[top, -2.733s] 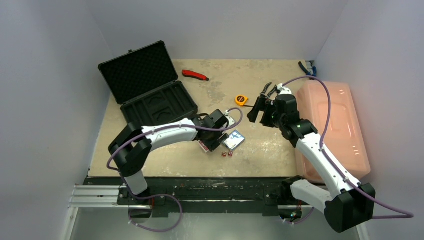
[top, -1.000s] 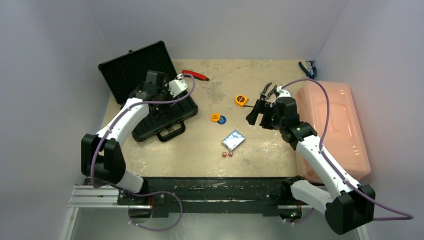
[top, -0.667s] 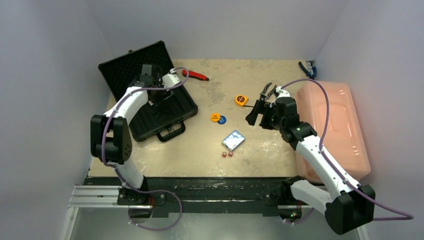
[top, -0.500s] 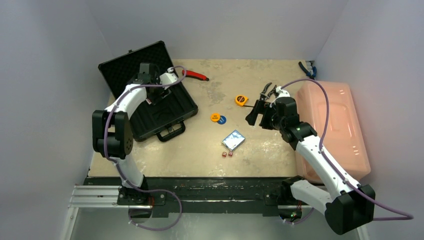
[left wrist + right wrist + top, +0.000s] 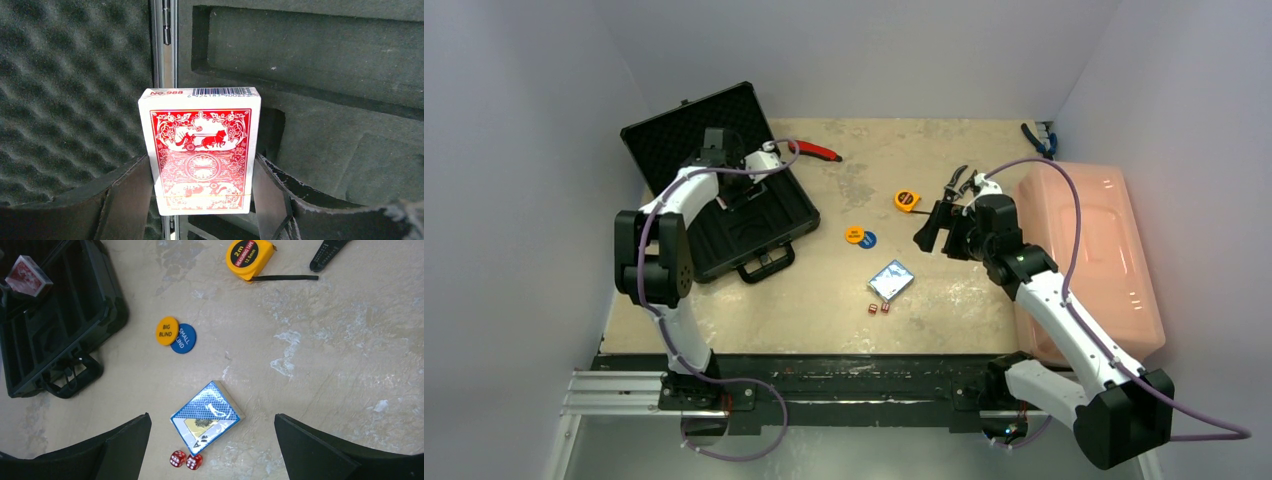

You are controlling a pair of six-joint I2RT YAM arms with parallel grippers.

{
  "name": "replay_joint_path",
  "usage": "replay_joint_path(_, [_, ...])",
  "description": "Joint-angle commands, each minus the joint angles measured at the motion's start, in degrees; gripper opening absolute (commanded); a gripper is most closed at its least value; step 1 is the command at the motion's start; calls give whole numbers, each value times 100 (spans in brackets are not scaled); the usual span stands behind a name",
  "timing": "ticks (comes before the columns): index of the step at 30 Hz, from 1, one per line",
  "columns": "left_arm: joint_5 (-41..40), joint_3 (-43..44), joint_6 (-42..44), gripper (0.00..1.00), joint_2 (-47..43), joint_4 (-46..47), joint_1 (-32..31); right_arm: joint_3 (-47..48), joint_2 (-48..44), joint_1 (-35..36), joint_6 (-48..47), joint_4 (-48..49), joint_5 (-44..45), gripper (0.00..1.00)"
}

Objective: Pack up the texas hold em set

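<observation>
Red card deck (image 5: 202, 155), pinched across its width in the left jaws, hangs over the open black foam-lined briefcase (image 5: 764, 225); right jaws spread.

- Red card deck (image 5: 200, 155): "No.988" is printed in red on the top edge, beside a barcode whose digits are too small to read.
- Orange disc (image 5: 167, 331): "BIG BLIND" in black capitals.
- Blue disc (image 5: 184, 339): "SMALL" and "LIND" in white; the orange disc covers the second word's first letter.
- Yellow tape measure (image 5: 250, 257): the round label reads "2m" and "MEASURING TAPE".
- Blue card deck (image 5: 207, 421): a letter "A" at the near corner.
</observation>
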Motion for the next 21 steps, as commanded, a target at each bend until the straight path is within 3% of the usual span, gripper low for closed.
replay_joint_path(1, [260,337,239,0,28,47,115,-70,-78,23,-91,190,-62,99])
replay_joint_path(21, [148,113,386,0,22,-193,237,-99,-109,21,-97,200,-124,99])
